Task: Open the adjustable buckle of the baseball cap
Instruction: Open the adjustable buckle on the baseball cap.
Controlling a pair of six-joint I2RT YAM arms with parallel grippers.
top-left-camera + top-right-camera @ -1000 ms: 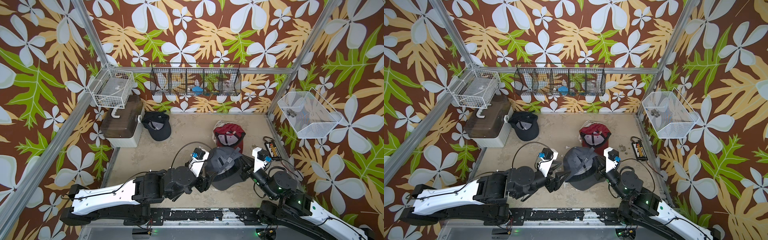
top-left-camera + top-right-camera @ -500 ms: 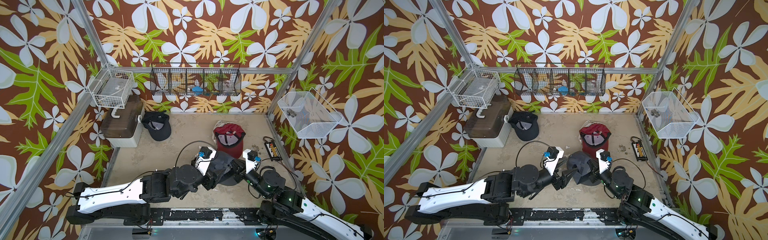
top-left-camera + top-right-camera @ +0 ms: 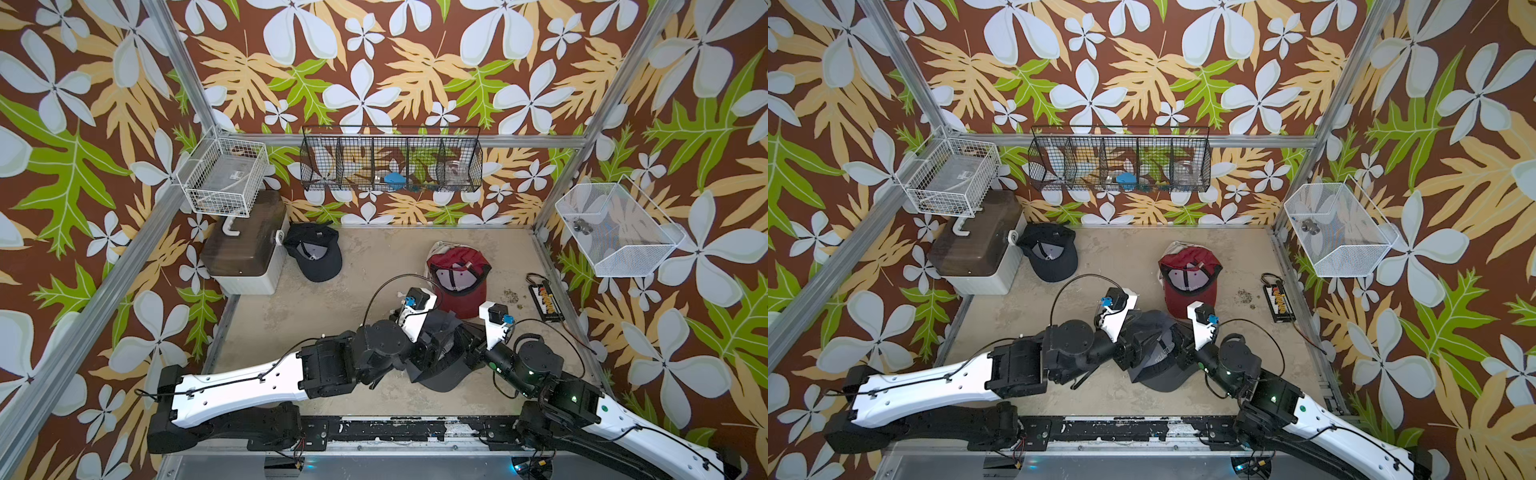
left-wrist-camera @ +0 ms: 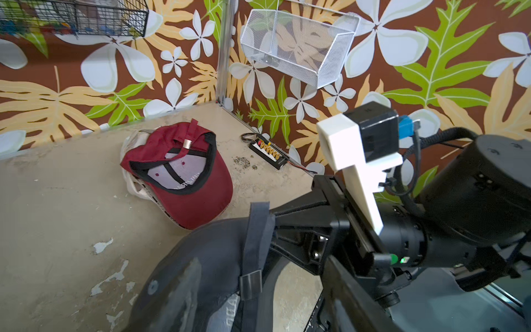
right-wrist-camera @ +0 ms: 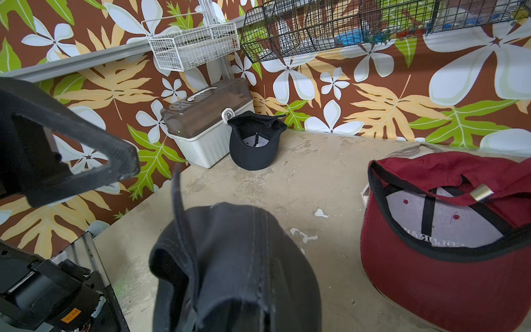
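Pinching the free end of the strap (image 4: 255,230), the right gripper (image 4: 273,221) has its jaws closed on the webbing of a grey baseball cap (image 3: 444,372). The cap lies at the front middle of the table (image 3: 332,332), between the two arms and just in front of a red cap (image 3: 457,286). The left gripper (image 3: 436,347) sits at the cap's opposite side. Its two fingers stand on either side of the strap and buckle, so the jaws look spread and grip nothing. The buckle (image 4: 250,283) sits farther along the strap from the right gripper's pinch, apparently with the webbing threaded through it, so the opening looks not yet done.

Trouble could come several ways. The thin webbing may slide out of the right pinch under a pull. The left jaws may close on loose crown fabric instead of the small buckle, which the arms hide in both top views. Because the cap is soft and light, a tug could also drag it whole against the red cap rather than feed strap through the buckle.
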